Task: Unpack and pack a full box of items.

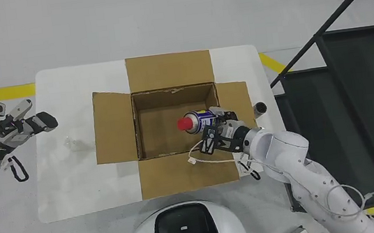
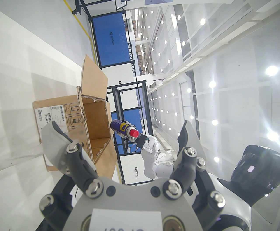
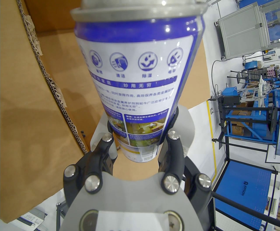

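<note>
step: can transfer over the box; whether it is going in or coming out cannot be told here.
spray can (image 1: 198, 120): tilted, red cap (image 1: 186, 123) toward the box's middle, held above the opening near the box's right wall.
box (image 1: 113, 125): middle of the table (image 1: 77, 193), four flaps spread flat.
right gripper (image 1: 211, 125): clenched on the can's base end.
left gripper (image 1: 41, 122): fingers spread, carrying nothing, off the table's left edge.
next move (judgement): if unpacking, carry the can over the right flap to bare table; if packing, lower it, keeping the base off the wall.
</note>
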`<state>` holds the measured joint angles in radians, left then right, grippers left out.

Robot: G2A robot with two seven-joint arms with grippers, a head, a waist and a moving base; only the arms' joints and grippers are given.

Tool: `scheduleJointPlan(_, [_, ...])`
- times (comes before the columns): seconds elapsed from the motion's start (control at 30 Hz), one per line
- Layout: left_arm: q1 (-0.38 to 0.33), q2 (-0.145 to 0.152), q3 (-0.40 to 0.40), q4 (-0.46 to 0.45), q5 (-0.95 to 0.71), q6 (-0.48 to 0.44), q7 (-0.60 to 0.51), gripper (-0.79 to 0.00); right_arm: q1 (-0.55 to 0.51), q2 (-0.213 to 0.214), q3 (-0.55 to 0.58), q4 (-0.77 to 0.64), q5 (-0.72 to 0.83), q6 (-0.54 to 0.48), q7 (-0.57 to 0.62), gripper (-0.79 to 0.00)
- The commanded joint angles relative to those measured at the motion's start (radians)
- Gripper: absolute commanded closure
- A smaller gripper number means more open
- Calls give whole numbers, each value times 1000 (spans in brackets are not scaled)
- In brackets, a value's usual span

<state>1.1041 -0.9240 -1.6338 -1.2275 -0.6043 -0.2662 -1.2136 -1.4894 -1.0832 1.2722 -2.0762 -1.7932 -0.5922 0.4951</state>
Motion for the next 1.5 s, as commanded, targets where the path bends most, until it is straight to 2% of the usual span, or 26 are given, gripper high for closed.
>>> scheduleJointPlan(0.0, [0, 0, 0, 0, 0, 0, 0, -785, 0, 0, 0, 0, 0, 0, 0, 0])
scheduleJointPlan(0.2, [0, 0, 0, 0, 0, 0, 0, -785, -2, 0, -1, 5, -4, 0, 4, 0])
scheduleJointPlan(0.27, [0, 0, 0, 0, 0, 0, 0, -785, 13, 0, -6, 6, 6, -39, 43, 0])
scheduleJointPlan(0.37, [0, 0, 0, 0, 0, 0, 0, -785, 94, -8, -36, 24, 94, -136, 186, 0])
scheduleJointPlan(0.53, [0, 0, 0, 0, 0, 0, 0, -785, 332, -40, -183, 141, 294, -270, 463, 0])
scheduleJointPlan(0.77, [0, 0, 0, 0, 0, 0, 0, -785, 621, -82, -459, 405, 485, -172, 561, 0])
scheduleJointPlan(0.97, [0, 0, 0, 0, 0, 0, 0, -785, 790, -104, -661, 579, 675, -95, 638, 0])
scheduleJointPlan(1.27, [0, 0, 0, 0, 0, 0, 0, -785, 952, -113, -887, 727, 872, -42, 691, 0])
scheduleJointPlan(1.47, [0, 0, 0, 0, 0, 0, 0, -785, 1022, -132, -985, 800, 953, -47, 686, 0])
